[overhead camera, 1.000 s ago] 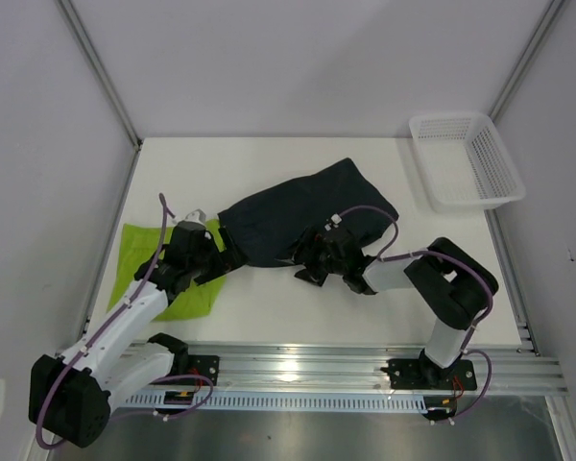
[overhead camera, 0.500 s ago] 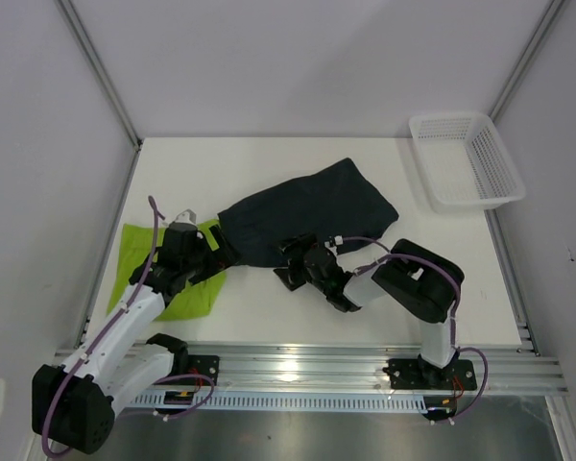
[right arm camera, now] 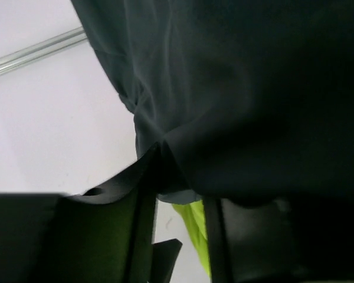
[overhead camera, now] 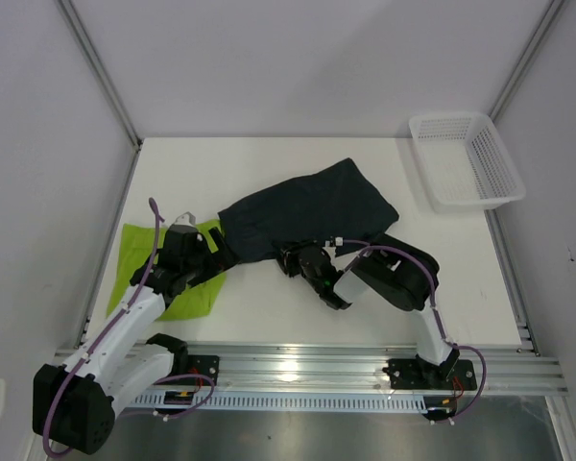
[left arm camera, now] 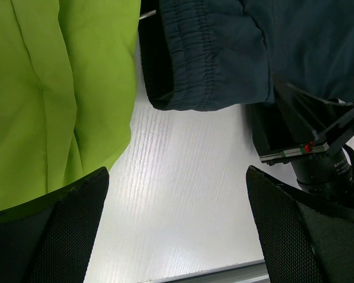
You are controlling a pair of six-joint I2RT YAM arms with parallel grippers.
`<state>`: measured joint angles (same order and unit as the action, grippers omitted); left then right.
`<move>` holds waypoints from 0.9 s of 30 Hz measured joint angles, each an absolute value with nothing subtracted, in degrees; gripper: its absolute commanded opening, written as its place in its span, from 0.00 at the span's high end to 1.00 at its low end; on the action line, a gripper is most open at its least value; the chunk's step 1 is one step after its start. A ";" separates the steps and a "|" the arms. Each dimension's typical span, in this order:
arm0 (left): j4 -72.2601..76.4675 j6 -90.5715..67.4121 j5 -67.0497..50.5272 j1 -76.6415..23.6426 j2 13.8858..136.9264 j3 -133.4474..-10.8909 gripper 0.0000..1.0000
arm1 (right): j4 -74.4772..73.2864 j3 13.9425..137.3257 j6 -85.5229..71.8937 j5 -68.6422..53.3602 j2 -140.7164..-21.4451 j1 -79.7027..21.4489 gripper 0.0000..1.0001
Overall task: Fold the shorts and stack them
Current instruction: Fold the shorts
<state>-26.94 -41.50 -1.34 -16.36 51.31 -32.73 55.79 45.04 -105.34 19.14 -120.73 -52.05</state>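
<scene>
Even overhead light keeps the top view bright and sharp, with glare on the metal rail (overhead camera: 288, 370). The left wrist view shows a pale sheen on the tabletop (left arm camera: 165, 188); the right wrist view is dim, the dark shorts (right arm camera: 253, 88) murky and blurred.

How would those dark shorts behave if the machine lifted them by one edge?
The dark shorts would probably droop and hang limp, since they lie flat and creased like thin cloth. Their gathered edge looks thicker and ridged, so it may give a firmer hold and slip less.
</scene>
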 measured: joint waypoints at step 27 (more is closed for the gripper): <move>-0.69 -53.21 -4.78 -29.41 80.49 -34.22 0.01 | 31.81 30.59 -98.06 22.57 -94.70 -45.28 1.00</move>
